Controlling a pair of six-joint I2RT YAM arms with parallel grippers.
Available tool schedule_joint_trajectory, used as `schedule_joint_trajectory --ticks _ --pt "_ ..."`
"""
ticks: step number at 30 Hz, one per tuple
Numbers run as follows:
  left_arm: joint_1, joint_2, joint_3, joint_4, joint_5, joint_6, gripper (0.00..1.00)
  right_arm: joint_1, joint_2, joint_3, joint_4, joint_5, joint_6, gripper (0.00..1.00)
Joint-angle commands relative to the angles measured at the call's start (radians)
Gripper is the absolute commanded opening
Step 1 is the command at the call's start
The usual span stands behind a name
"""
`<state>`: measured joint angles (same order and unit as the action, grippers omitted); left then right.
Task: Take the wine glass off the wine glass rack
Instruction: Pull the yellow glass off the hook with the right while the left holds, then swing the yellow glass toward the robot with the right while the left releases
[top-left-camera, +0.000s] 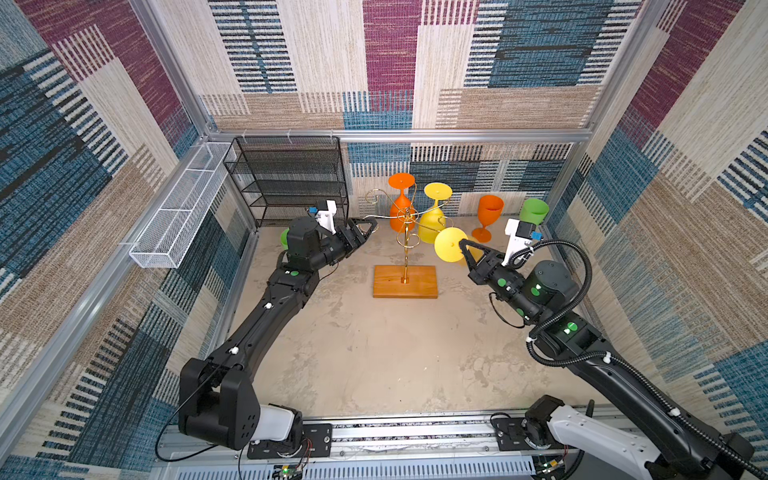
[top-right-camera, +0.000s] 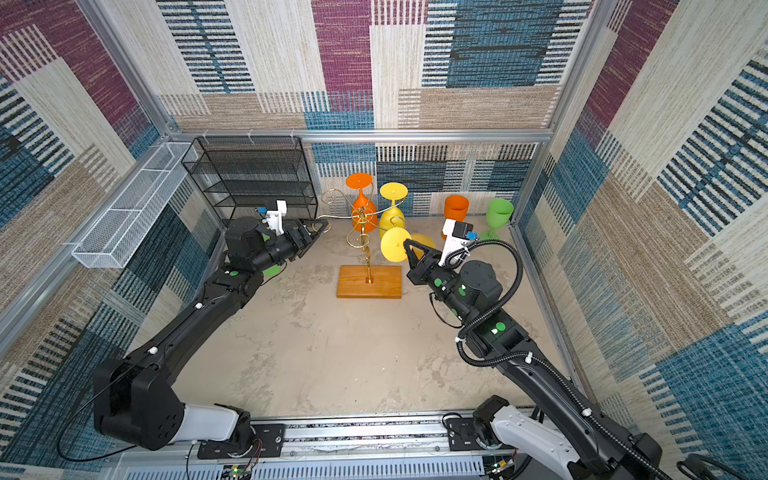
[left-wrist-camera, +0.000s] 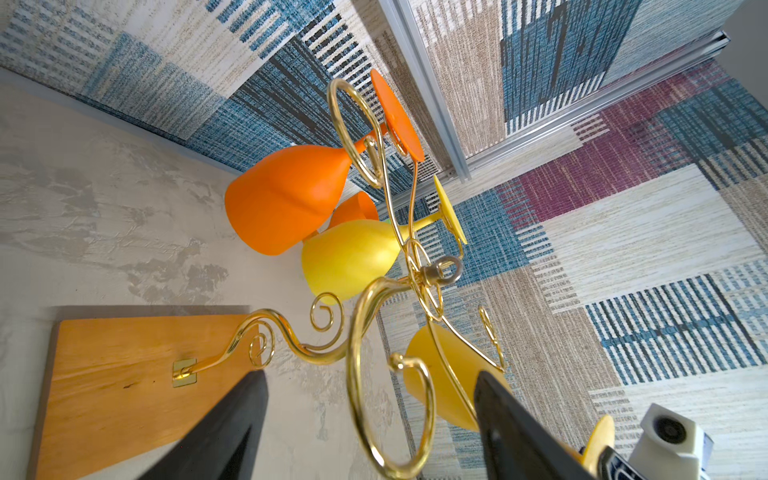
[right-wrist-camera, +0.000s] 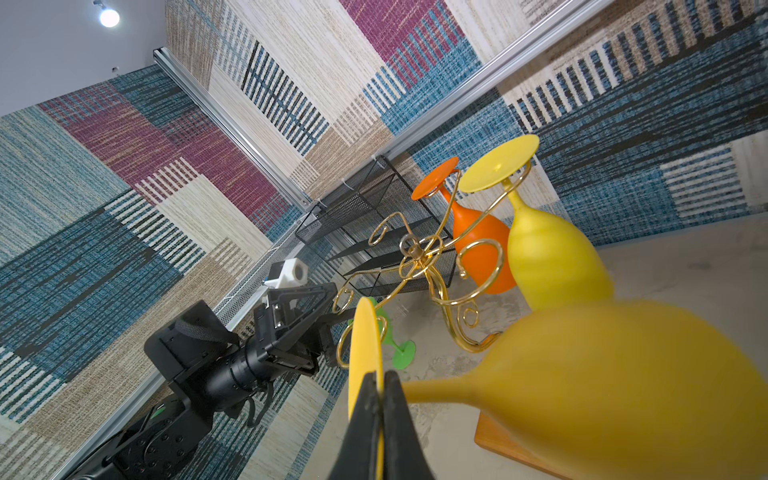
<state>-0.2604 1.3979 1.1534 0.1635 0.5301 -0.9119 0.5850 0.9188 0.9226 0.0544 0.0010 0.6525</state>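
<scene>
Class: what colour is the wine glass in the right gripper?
Yellow wine glass; clearest in right wrist view.

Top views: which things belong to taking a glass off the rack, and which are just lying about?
In the job: rack; near yellow glass, its foot pinched in the shut jaws of the right gripper; left gripper, jaws open at a rack arm.
Lying about: black mesh shelf; white wire tray; standing orange glass; standing green glass.

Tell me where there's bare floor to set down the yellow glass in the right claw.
Widest bare patch: floor between the rack's wooden base and the front rail. Crowded: back right corner, where an orange glass and a green glass stand.
</scene>
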Motion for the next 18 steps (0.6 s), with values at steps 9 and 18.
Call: schedule_joint_trajectory --ticks 9,18 --pt "0.001 -0.038 0.051 -0.197 0.020 0.097 0.84 0.002 -0.045 0.033 -0.087 0.094 -0.099 0.00" --pt "0.005 -0.087 0.202 -0.559 0.036 0.227 0.84 0.004 -0.036 0.112 -0.116 0.099 -0.237 0.00"
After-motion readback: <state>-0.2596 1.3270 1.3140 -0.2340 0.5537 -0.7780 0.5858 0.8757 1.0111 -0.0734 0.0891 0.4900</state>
